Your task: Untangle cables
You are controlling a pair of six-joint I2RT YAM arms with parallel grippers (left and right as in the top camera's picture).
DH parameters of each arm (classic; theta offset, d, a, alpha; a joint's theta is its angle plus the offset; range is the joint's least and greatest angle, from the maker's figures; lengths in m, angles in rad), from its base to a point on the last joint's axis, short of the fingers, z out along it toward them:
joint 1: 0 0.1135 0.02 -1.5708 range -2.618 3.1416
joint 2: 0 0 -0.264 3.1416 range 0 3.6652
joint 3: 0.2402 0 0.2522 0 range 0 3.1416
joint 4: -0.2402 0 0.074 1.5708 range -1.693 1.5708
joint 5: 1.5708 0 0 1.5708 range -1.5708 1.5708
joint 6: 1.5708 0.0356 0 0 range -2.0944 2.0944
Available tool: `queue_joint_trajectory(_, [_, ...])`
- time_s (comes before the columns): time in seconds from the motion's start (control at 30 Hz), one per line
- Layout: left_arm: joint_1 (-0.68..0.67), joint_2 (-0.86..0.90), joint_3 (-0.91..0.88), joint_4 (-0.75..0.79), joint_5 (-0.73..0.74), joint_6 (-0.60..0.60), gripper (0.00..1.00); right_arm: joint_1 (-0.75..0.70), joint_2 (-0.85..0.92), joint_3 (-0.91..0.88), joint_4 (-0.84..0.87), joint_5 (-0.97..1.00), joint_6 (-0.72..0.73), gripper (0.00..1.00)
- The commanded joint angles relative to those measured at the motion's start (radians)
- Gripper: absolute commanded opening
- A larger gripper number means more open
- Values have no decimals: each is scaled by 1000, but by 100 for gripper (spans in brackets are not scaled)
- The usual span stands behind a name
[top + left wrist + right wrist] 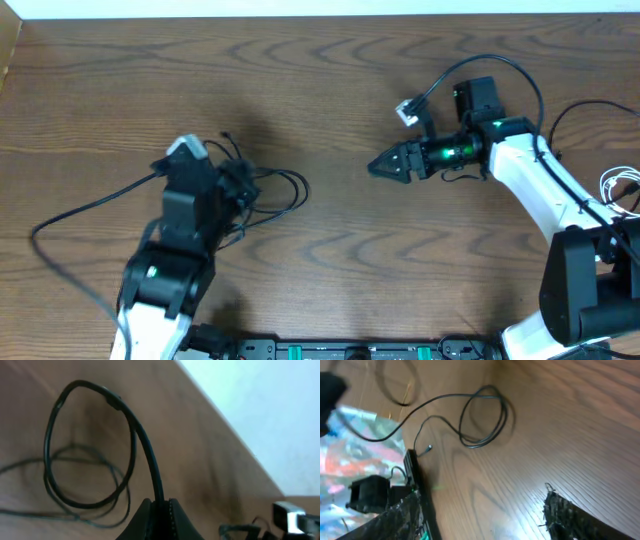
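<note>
A tangle of thin black cables [278, 190] lies left of the table's middle, and one strand trails off to the left [90, 210]. My left gripper [238, 182] sits at the tangle's left side. In the left wrist view it [161, 506] is shut on a black cable that rises from the jaws into a loop [90, 445]. My right gripper [382, 165] hovers right of the middle, pointing left, apart from the tangle. Its fingers [400, 515] stand wide apart over bare wood, with a cable loop [485, 415] ahead. A white cable [620, 185] lies at the right edge.
A thick black cord [500, 65] arcs over the right arm, with a pale plug [407, 112] near its end. The arm bases [350, 350] line the front edge. The table's far edge [300, 18] runs along the top.
</note>
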Motion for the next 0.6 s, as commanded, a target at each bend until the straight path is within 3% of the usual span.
queue_joint_trajectory(0.0, [2,103,20,-2,162,-37,8,36,5,-4,10,10,-44,78])
queue_joint_trajectory(0.37, [-18,415,19,-18,389,-10,8,67,5,-4,22,90,-44,84])
queue_joint_trajectory(0.57, [-74,546,19,-16,414,-3,8,67,5,-4,22,127,-44,89])
